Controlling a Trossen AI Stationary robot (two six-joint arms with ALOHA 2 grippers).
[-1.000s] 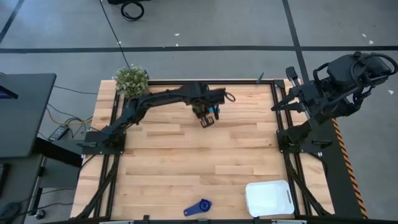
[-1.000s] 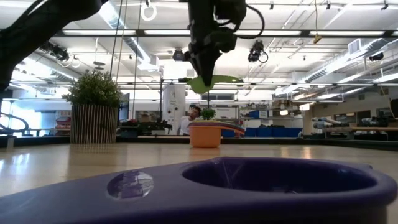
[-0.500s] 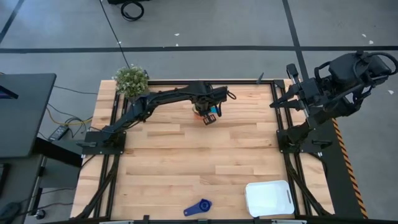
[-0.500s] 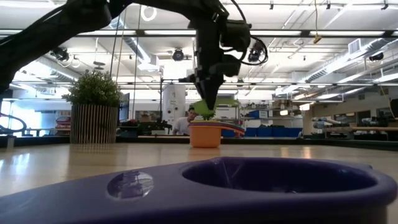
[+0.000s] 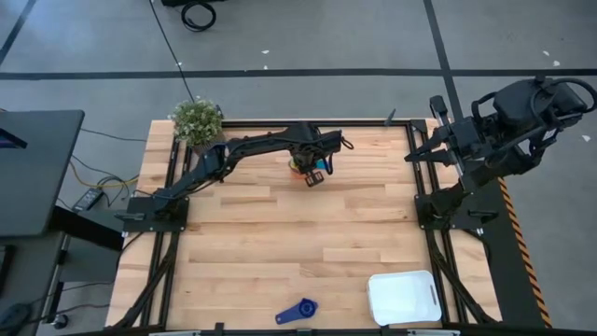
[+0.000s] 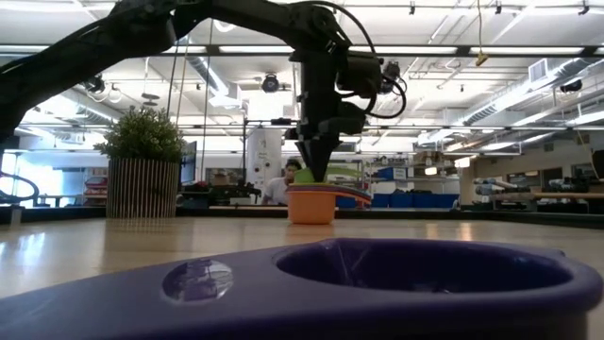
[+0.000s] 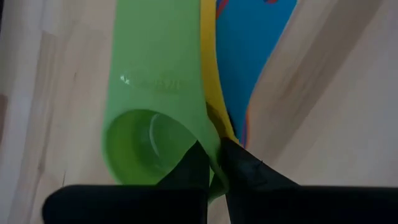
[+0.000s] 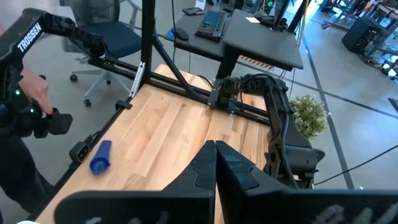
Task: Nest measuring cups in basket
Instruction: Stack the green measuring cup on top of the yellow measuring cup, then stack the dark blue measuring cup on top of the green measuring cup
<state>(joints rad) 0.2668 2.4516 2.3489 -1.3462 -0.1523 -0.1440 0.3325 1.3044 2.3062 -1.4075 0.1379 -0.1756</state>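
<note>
Lowered since a second ago, the left end effector has brought the green measuring cup down from well above the orange cup until it sits at that cup's rim; nothing else on the table has shifted.

Nearest the low camera lies the dark blue measuring cup, alone at the front edge of the table and untouched. Just beside it, towards the right arm's side, is the white basket — no cup shows in it, so the placing in the basket is all still to do.

Farther back, near the far edge, the nesting itself is under way. The left wrist view shows the left end effector pinching the green cup by its rim, fingers pressed close on the thin plastic, with a yellow handle and a light blue one fanned out directly beneath. From the low view the stack appears seated inside the orange cup, though whether the green cup is fully down or only resting on the rim I cannot tell. A red cup is hinted at by a thin edge only.

Off the table's far right corner, the right end effector waits with its fingers pressed together, holding nothing. Left of the stack stands the potted plant.

Left to do, in my judgement: release the green cup, add the dark blue one, and get the set into the basket.
</note>
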